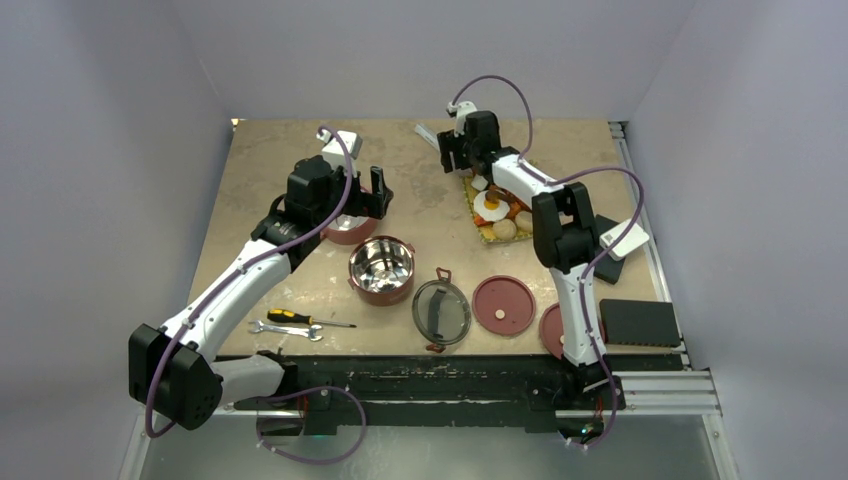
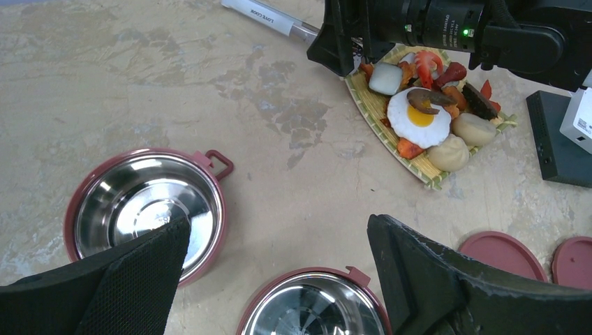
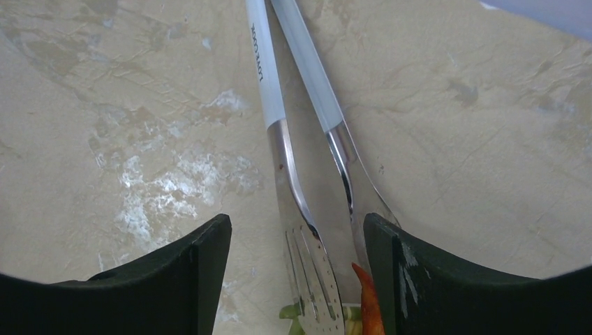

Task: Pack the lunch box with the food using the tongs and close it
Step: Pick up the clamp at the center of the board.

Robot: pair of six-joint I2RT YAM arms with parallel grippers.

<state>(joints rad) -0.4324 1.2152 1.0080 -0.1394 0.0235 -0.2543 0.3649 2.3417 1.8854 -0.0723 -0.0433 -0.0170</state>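
Left claw [image 2: 279, 230]: spread wide, holding nothing, above the two open lunch box [image 2: 132, 202] bowls.
Right claw [image 3: 297, 223]: released, one finger on either side of the tongs [image 3: 281, 146].
Tongs: lying on the desk [image 2: 139, 84], tips at the food [image 2: 419, 115].

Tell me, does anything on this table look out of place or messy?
Nothing looks spilled or broken. The odd ones out are a screwdriver and a small wrench near the front left edge, tools among lunch things. The tongs lie flat on the table, tips at the yellow mat.
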